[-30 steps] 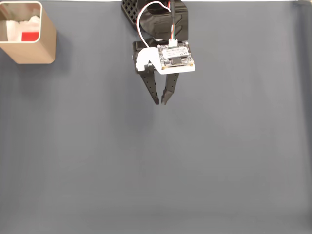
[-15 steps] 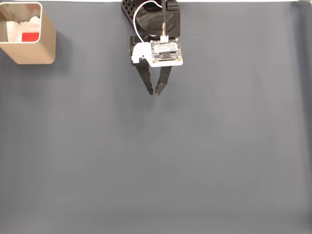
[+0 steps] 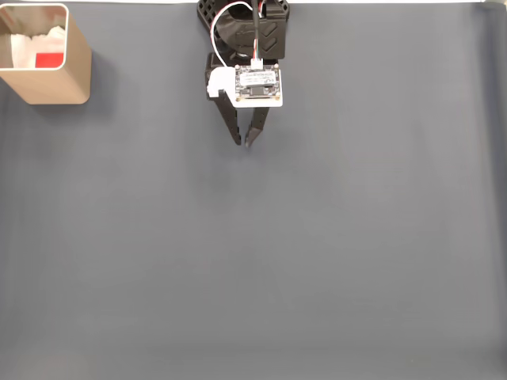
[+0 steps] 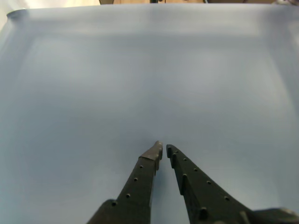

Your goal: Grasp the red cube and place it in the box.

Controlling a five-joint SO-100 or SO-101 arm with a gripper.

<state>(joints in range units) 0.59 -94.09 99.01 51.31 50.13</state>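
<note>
The red cube [image 3: 49, 59] lies inside the box [image 3: 49, 85], on white padding, at the top left of the fixed view. My gripper [image 3: 243, 143] hangs near the top centre of that view, far to the right of the box, with its black fingertips nearly touching and nothing between them. In the wrist view my gripper [image 4: 163, 149] points at bare mat, the two fingers [image 4: 140, 177] nearly meeting at their tips.
A blue-grey mat [image 3: 317, 253] covers the whole table. The arm's black base [image 3: 242, 24] sits at the top edge of the fixed view, with a white cable looping over it. The mat's far edge [image 4: 140, 9] shows in the wrist view.
The arm has drawn back toward its base: the gripper moved up and slightly left in the fixed view. Its fingers stay nearly together. The cube rests unmoved in the box.
</note>
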